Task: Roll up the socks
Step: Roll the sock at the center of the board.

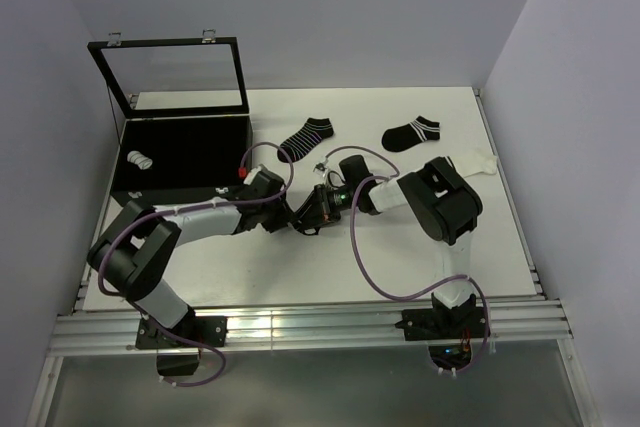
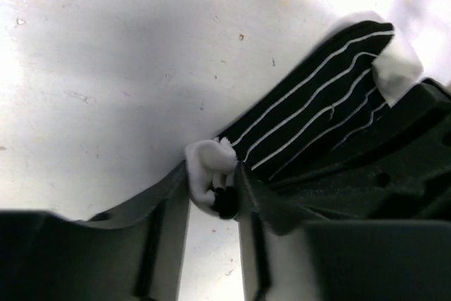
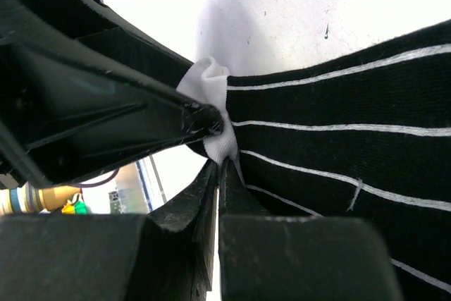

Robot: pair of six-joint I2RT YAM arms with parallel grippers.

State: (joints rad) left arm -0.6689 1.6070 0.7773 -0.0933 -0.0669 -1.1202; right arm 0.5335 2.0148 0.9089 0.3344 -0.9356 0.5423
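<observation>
A black sock with thin white stripes [image 2: 317, 118] and a white end lies with that end at my two grippers at the middle of the table. In the left wrist view my left gripper [image 2: 213, 177] has its fingers pressed on the bunched white end. My right gripper [image 3: 222, 160] is shut, pinching white fabric of the same sock [image 3: 352, 167] at its tips. From above, the left gripper [image 1: 298, 213] and the right gripper [image 1: 324, 203] meet tip to tip, hiding the sock. Another black striped sock [image 1: 305, 137] and a black sock with a striped cuff [image 1: 412, 133] lie flat farther back.
A black box [image 1: 180, 187] with its glass lid [image 1: 175, 72] raised stands at the left; a rolled striped sock [image 1: 140, 160] lies inside. A white sock [image 1: 478, 162] lies partly under the right arm. Walls close in on three sides.
</observation>
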